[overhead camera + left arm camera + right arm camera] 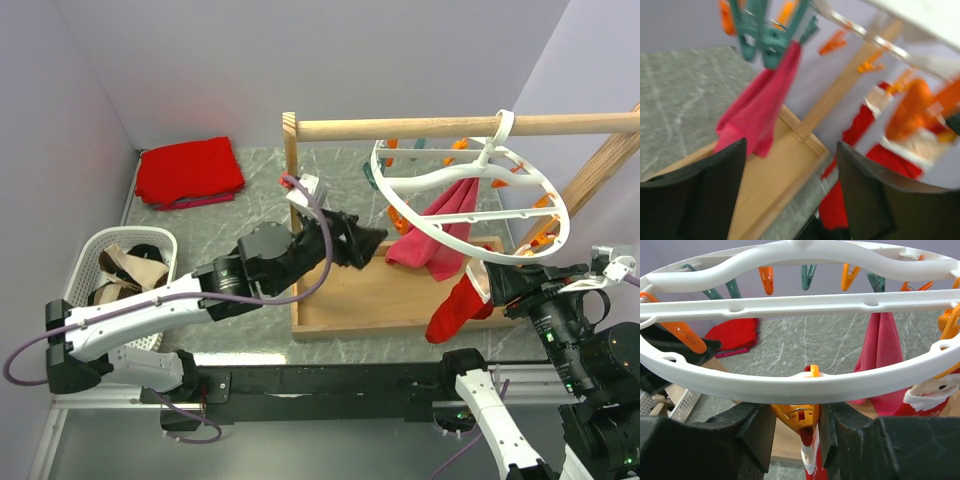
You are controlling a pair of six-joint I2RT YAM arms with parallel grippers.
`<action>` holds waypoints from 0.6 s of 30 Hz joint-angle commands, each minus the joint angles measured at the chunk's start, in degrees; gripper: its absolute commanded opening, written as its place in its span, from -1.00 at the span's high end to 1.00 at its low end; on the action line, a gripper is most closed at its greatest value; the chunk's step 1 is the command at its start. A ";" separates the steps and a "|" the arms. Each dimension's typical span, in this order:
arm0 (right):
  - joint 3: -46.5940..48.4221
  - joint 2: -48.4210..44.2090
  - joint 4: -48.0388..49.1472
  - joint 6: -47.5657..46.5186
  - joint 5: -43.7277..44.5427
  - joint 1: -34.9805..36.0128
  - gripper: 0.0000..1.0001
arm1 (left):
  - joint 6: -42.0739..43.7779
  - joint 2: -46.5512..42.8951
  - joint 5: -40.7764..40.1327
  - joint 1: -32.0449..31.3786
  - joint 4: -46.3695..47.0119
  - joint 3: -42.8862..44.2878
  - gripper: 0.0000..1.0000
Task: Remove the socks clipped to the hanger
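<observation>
The hanger (470, 200), a white ring with orange and teal pegs, hangs from the wooden rail (460, 127). A pink cloth (430, 242) dangles from a teal peg (765, 42) and shows in the left wrist view (757, 112). A red-and-white sock (458, 308) hangs at the ring's near rim. My right gripper (797, 432) sits under the rim (790, 385), its fingers on both sides of the orange peg (796, 416) that clips this sock (811, 462). My left gripper (368, 240) is open and empty (790, 192), short of the pink cloth.
A white basket (88, 262) at the left holds loose socks. A folded red cloth (190, 170) lies at the back left. The wooden frame's base board (370, 290) and upright post (291, 150) stand beneath the hanger. More red-and-white fabric (930, 395) hangs at the right.
</observation>
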 commanded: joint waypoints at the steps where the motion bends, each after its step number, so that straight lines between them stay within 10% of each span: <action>1: -0.26 1.12 2.74 -0.46 -1.25 0.25 0.16 | -0.59 -5.78 14.28 0.30 0.20 -6.13 -0.67; 12: -0.96 0.60 3.09 0.25 -4.06 0.34 0.17 | 5.66 -7.90 21.60 -11.56 7.04 -14.94 -0.75; 18: -1.13 0.33 3.18 0.69 -5.20 0.42 0.17 | 2.58 -0.96 12.56 -14.90 17.84 -17.40 -0.76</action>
